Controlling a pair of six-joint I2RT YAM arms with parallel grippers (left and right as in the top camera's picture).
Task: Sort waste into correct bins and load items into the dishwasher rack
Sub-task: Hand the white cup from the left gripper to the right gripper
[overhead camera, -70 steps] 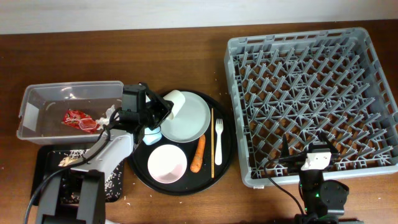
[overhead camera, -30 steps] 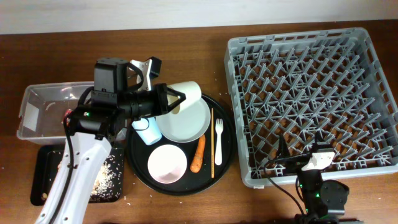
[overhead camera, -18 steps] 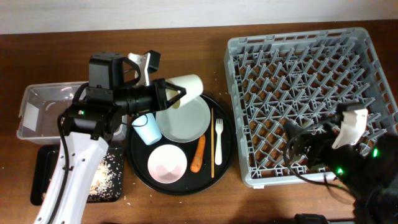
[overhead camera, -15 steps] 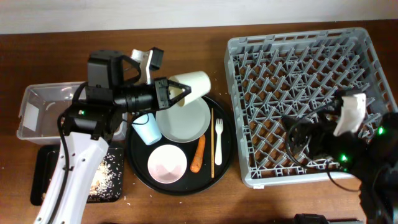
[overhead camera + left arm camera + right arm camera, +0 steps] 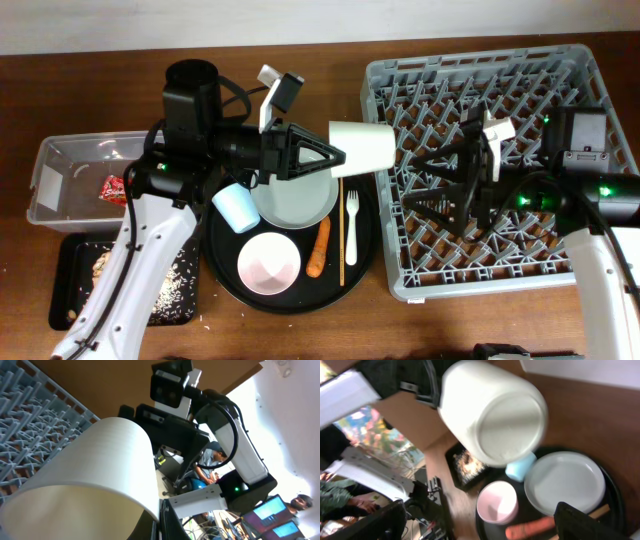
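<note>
Loading the dishwasher rack [image 5: 500, 283] is the step in hand. Over its left edge the left gripper [image 5: 338, 156] grips the white cup [image 5: 364, 149] by the rim, held sideways in the air; the right gripper [image 5: 432, 185] faces its base with fingers [image 5: 580, 520] spread (likely a handover). Next, 1 careful closure round the cup, then the left lets go.

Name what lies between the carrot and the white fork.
The thin wooden chopsticks lie between the carrot and the fork, as the overhead view shows.

Narrow gap between white cup [image 5: 362, 148] and right gripper [image 5: 434, 185]
</note>
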